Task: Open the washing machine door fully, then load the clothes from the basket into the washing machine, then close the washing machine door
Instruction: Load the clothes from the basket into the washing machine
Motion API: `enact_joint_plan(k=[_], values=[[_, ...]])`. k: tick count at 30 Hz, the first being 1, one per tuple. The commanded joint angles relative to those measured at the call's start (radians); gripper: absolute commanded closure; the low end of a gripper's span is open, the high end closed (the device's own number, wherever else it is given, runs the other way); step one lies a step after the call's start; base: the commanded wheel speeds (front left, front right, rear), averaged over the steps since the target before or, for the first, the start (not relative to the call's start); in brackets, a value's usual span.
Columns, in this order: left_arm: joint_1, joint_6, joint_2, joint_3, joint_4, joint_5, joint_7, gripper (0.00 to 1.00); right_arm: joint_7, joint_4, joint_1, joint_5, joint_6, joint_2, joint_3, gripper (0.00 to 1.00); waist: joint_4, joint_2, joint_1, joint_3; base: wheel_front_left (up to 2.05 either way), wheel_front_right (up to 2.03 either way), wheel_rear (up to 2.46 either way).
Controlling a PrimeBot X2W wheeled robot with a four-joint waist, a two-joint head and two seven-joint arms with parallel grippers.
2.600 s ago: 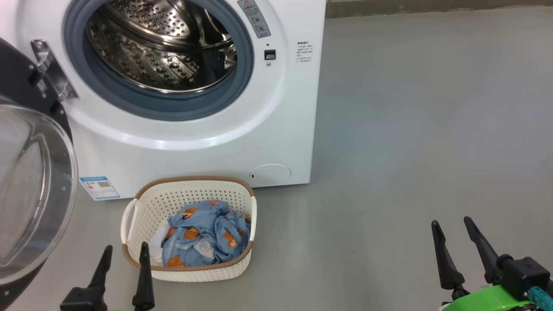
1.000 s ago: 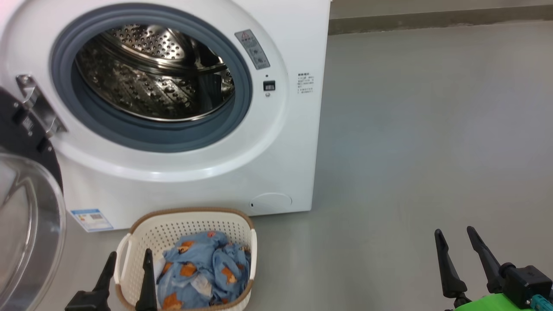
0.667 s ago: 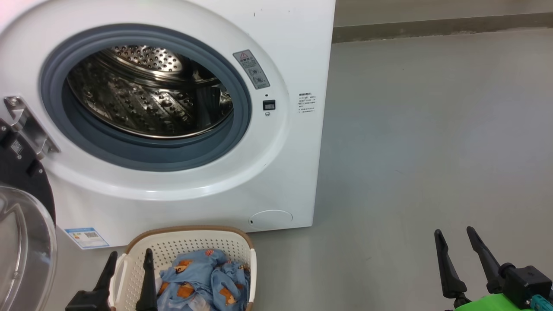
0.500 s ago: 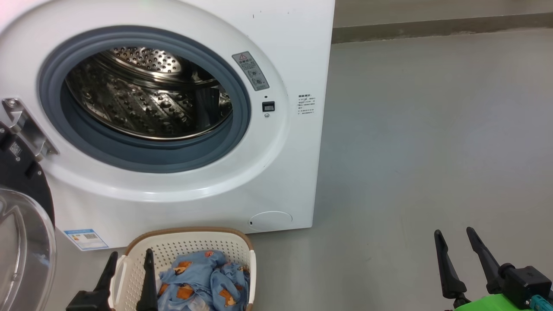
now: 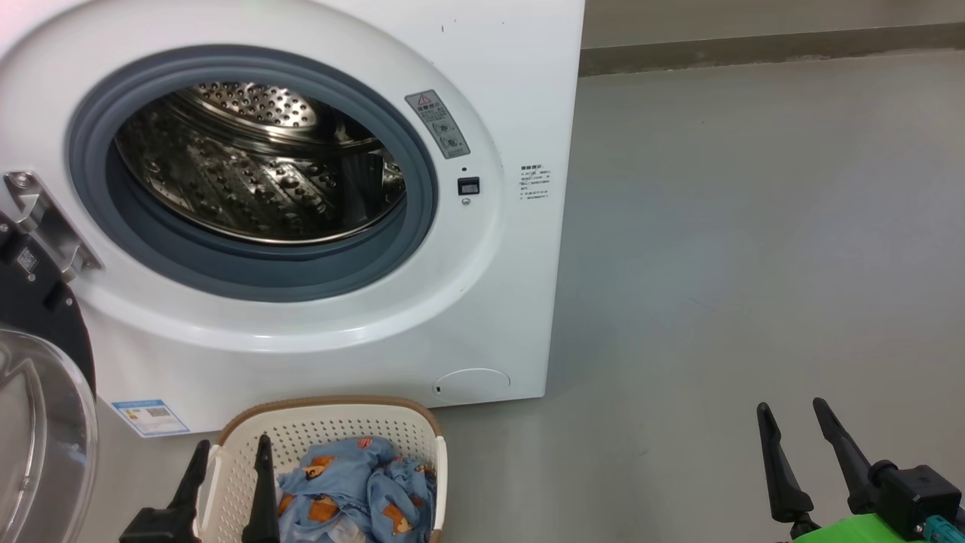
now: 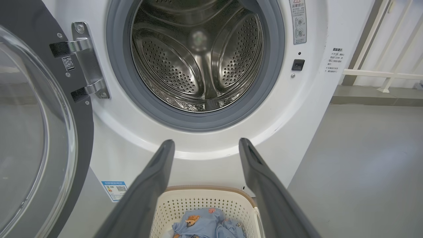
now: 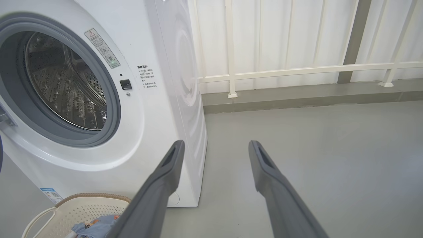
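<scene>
The white washing machine (image 5: 520, 90) fills the left of the head view, its steel drum (image 5: 256, 166) bare inside. Its black door (image 5: 34, 392) with the glass bowl hangs swung wide at the far left, also in the left wrist view (image 6: 36, 132). Below the machine stands the cream basket (image 5: 339, 422) holding the light blue clothes (image 5: 362, 490). My left gripper (image 5: 232, 446) is open, its tips over the basket's left rim. In its own view the left gripper (image 6: 205, 143) points at the drum (image 6: 198, 56) above the basket (image 6: 205, 198). My right gripper (image 5: 793, 411) hangs open over bare floor.
Grey floor (image 5: 754, 226) stretches to the right of the machine. A low kerb and a white railing (image 7: 297, 71) before a pale wall run behind it. A blue energy sticker (image 5: 149, 416) sits low on the machine's front.
I drove forward, so the machine and basket slid down the picture. My left gripper shifted slightly right over the basket rim. The right gripper held still.
</scene>
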Motion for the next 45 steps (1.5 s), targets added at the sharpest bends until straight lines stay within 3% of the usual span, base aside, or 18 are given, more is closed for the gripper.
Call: enact_joint_plan(k=[1,9,19,32,45], values=[[-0.030,0.010,0.022,0.029,-0.029,-0.004,-0.007,0.00,-0.006,-0.021,-0.023,0.005,0.006,-0.008,0.030,0.00,0.000,-0.0001,0.0000,0.001,0.00,0.00,0.00],[-0.055,0.001,0.002,-0.003,0.018,-0.010,0.003,0.00,-0.008,-0.026,-0.034,0.014,0.006,-0.020,0.039,0.00,0.003,-0.0001,0.0000,0.036,0.00,0.00,0.00],[-0.155,-0.035,-0.043,-0.057,0.187,-0.012,-0.002,0.00,-0.005,-0.043,-0.068,0.027,0.006,-0.039,0.055,0.00,-0.002,-0.0001,0.0000,0.123,0.00,0.00,0.00],[-0.460,-0.103,-0.083,-0.080,0.605,-0.046,-0.012,0.00,-0.011,-0.078,-0.174,0.059,0.006,-0.081,0.084,0.00,-0.029,-0.0001,0.0000,0.348,0.00,0.00,0.00],[-0.793,-0.176,-0.044,-0.048,0.941,-0.098,0.040,0.00,-0.023,-0.089,-0.340,0.102,0.006,-0.095,0.141,0.00,-0.116,-0.0001,0.0000,0.630,0.00,0.00,0.00]])
